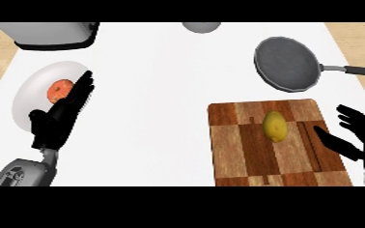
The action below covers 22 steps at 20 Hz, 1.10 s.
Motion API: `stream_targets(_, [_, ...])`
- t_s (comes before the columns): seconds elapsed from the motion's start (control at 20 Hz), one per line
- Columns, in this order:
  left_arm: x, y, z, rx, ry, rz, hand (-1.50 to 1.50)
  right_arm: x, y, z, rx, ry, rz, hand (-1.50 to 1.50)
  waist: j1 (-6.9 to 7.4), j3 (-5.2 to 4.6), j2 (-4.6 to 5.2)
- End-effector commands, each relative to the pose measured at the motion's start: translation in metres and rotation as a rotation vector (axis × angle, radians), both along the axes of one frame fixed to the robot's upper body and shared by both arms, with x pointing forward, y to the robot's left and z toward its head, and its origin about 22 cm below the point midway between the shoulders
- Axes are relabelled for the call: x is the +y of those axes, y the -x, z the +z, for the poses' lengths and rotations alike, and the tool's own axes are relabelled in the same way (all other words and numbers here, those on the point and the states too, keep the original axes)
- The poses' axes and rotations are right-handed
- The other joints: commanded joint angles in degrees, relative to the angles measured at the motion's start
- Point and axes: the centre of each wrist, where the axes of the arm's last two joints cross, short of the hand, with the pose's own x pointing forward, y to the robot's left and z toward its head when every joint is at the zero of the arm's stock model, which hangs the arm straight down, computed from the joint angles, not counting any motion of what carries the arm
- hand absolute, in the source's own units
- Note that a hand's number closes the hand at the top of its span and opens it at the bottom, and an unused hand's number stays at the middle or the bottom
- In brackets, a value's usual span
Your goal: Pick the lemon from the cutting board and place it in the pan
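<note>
- My right hand point(347, 137) sits at the right edge of the view, over the right margin of the cutting board point(231, 145). Its fingers are spread and mostly straight, the thumb reaching in toward the board, and it holds nothing.
- The lemon point(275, 125) lies on the board's upper middle, at about nine to ten o'clock from my right hand, near but not touching it. This is the relation the coming move turns on: I judge I must travel left and slightly away from me to bring my fingers round the fruit.
- The lemon's long axis runs twelve to six o'clock, pointed end away from me, so closing across its narrow width from the three o'clock side looks like the natural approach.
- My left hand point(61, 116) is well apart, at roughly nine o'clock from the lemon across bare white surface point(157, 101). Its fingers are straight and empty, lying over the rim of a white plate point(32, 92) that carries an orange-red fruit point(61, 91). The right hand is clearly the nearer one, so the pick falls to it.
- The pan point(287, 63) lies beyond the board, at about twelve o'clock from the lemon, handle pointing to three o'clock. Its dark bowl holds nothing.
- A toaster-like appliance point(50, 34) stands at the far left corner, out of the way.
</note>
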Motion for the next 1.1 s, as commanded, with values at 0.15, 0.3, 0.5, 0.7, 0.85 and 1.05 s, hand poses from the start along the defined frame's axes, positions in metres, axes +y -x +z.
stream_targets(0.15, [-0.036, 0.001, 0.016, -0.006, -0.002, -0.070, 0.00, 0.049, 0.016, -0.034, 0.032, 0.092, -0.288, -1.50, 2.24, 0.26, -0.67])
stream_targets(0.3, [-0.032, 0.001, 0.019, 0.006, -0.012, -0.066, 0.00, 0.050, 0.023, -0.018, 0.255, 0.123, -0.170, -1.50, 2.29, 0.12, -0.75])
stream_targets(0.5, [-0.036, 0.004, 0.027, 0.000, -0.011, -0.083, 0.00, 0.027, -0.011, 0.029, 0.424, 0.243, -0.162, -1.50, 3.12, 0.10, -0.77])
stream_targets(0.7, [-0.045, -0.005, 0.027, -0.011, -0.013, -0.096, 0.00, 0.045, -0.036, 0.057, 0.655, 0.203, -0.023, -1.50, 3.34, 0.11, -0.51])
stream_targets(0.85, [-0.037, -0.007, 0.028, 0.021, -0.018, -0.096, 0.00, 0.059, -0.051, 0.070, 0.806, 0.151, 0.090, -1.50, 3.60, 0.17, -0.45])
stream_targets(1.05, [-0.037, -0.010, 0.034, -0.004, -0.016, -0.095, 0.00, 0.080, -0.082, 0.077, 0.950, 0.076, 0.162, -1.50, 4.39, 0.23, -0.32])
